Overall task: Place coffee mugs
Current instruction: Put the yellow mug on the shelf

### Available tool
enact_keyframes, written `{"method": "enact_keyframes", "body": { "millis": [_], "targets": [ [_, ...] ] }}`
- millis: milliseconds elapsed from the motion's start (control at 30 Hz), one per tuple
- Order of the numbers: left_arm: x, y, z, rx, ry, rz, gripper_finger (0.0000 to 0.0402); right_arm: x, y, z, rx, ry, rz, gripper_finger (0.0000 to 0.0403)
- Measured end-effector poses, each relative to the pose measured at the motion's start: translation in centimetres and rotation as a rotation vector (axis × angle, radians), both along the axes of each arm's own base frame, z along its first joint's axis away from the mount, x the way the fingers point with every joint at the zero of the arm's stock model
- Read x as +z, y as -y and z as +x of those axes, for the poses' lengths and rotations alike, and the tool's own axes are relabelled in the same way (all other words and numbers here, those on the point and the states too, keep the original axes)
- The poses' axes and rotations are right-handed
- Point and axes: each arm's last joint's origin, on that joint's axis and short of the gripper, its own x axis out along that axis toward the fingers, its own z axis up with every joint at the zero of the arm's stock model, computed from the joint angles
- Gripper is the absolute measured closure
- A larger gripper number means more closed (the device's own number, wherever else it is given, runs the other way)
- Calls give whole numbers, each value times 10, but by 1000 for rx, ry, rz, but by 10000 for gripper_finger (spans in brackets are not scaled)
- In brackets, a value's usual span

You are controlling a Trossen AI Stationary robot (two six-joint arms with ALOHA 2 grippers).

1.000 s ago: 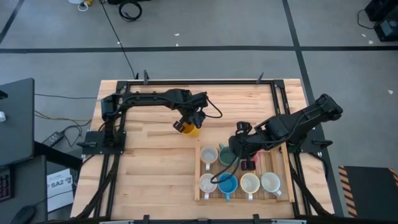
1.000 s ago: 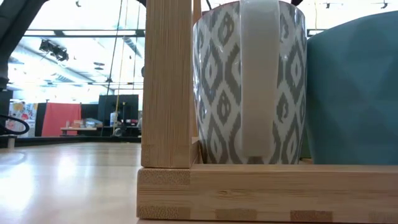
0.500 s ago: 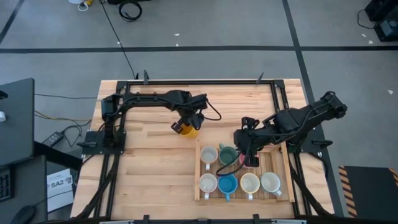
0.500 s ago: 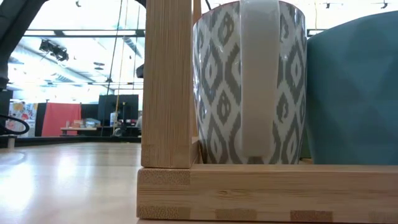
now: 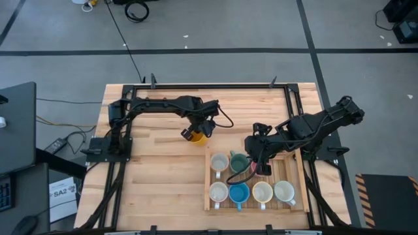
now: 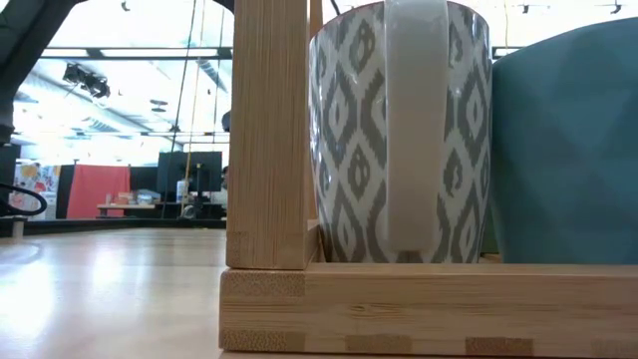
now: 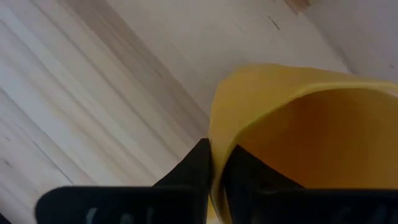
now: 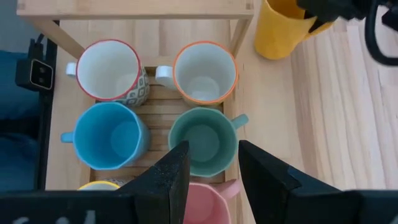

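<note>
An orange-yellow coffee mug is on the bare wood left of the tray, with my left gripper shut on its rim; it also shows in the right wrist view. My right gripper hangs open over the tray's far row, above a green mug and a pink mug, touching neither. The bamboo tray also holds a blue mug and several white mugs, among them a patterned one. My left gripper pinches the orange-yellow mug's wall at the rim, one finger inside the mug and one outside. The fingers come steeply from above. The mug stays upright; I cannot tell whether its base rests on the table.
Bare wood lies left of and in front of the orange-yellow mug. The tray's upright bamboo frame stands along its left side. Black rails run along the table's edges.
My right gripper has risen a little over the tray, staying open. The pink mug stays in the tray below it.
</note>
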Motion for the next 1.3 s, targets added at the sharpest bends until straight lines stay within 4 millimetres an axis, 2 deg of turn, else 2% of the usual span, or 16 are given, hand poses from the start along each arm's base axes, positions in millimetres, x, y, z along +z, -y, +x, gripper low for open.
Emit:
{"method": "enact_keyframes", "body": {
  "millis": [167,700,1067,1300],
  "targets": [
    [0,1,2,-3,17,2,347,0,0,0,0,3,1,259],
    [2,16,13,-11,91,80,340,0,0,0,0,4,1,259],
    [6,14,22,32,192,115,279,0,0,0,0,4,1,259],
    [9,20,23,24,201,120,271,0,1,1,-3,3,1,259]
  ]
}}
